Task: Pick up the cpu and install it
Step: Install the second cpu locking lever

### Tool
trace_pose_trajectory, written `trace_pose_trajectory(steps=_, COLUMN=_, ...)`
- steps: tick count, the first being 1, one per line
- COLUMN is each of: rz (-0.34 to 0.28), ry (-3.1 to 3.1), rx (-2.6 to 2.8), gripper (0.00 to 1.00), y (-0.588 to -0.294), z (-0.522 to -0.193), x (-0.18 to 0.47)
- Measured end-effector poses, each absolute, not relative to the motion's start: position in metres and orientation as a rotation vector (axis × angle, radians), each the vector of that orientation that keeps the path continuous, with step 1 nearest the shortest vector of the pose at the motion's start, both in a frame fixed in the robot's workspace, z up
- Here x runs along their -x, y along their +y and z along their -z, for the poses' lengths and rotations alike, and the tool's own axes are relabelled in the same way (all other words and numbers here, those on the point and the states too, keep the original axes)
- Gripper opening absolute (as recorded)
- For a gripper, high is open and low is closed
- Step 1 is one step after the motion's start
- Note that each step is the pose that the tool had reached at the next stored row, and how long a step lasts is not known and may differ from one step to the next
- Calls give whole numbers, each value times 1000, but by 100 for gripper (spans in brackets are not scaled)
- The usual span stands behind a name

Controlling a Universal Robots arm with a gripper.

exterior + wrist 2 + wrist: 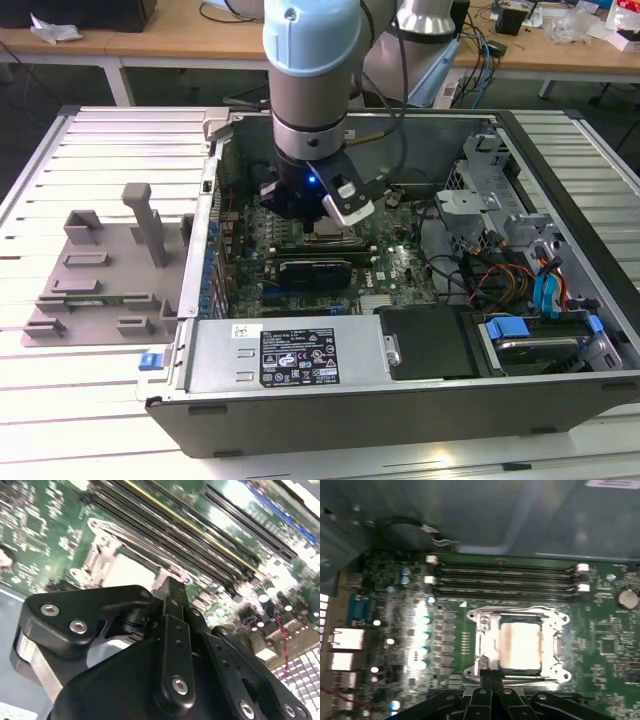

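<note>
The cpu (520,644) is a shiny silver square lying flat inside the metal socket frame (479,630) on the green motherboard. In the second wrist view the cpu (124,572) shows as a bright patch just beyond the fingertips. My gripper (492,676) hovers at the socket's edge, its two black fingers pressed together with nothing between them. In the exterior view the gripper (326,226) hangs low inside the open computer case (560,200), right over the socket.
Memory slots (505,577) run alongside the socket. A long black ribbed block (315,270) lies beside the gripper. Cables and drive bays (510,290) fill the exterior view's right side of the case. A grey plastic tray (90,280) sits on the slatted table at the exterior view's left.
</note>
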State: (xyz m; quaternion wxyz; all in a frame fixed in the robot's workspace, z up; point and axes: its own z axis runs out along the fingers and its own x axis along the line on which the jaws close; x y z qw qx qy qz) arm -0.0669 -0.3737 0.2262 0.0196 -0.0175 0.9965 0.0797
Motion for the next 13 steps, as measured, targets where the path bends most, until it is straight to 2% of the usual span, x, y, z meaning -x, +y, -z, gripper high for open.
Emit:
trace_pose_trajectory(steps=7, rz=-107, ry=3115, rx=54, gripper=11, y=-357, z=-226, x=51)
trace_pose_trajectory(steps=10, rz=-96, ry=3115, rx=55, gripper=11, y=-337, z=-225, x=48)
trace_pose_trajectory(steps=13, rz=-96, ry=3116, rx=55, gripper=11, y=-336, z=-225, x=39)
